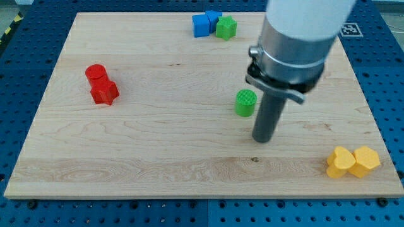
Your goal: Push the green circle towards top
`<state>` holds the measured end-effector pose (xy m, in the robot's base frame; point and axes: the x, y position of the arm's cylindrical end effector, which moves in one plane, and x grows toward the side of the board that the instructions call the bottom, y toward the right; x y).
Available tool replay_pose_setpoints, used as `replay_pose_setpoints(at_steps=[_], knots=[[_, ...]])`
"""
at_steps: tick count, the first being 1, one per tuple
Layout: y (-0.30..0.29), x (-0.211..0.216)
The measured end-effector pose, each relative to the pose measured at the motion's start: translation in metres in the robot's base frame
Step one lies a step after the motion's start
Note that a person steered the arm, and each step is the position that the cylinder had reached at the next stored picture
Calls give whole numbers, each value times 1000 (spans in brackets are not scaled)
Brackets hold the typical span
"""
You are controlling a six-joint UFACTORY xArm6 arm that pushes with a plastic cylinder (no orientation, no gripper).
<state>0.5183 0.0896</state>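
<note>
My tip [262, 140] on board [158, 157], just right of and nearer than green circle [245, 102], apart; no gripper, nothing held.

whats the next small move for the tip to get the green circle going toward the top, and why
Probably slide my tip a little toward the view's left, staying below the green circle, before pushing up. Right now the tip sits below and to the view's right of the circle, apparently not touching it. A push from there would likely drive it off to the left rather than straight to the top, where the green star-like block sits.
</note>
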Motion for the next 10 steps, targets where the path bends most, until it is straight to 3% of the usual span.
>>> replay_pose_setpoints(at_steps=[1, 2, 4, 6, 8, 9, 10], knots=[[-8, -54], [-9, -76], [-38, -55], [-39, -137], [-39, -126], [-39, -172], [-35, -186]])
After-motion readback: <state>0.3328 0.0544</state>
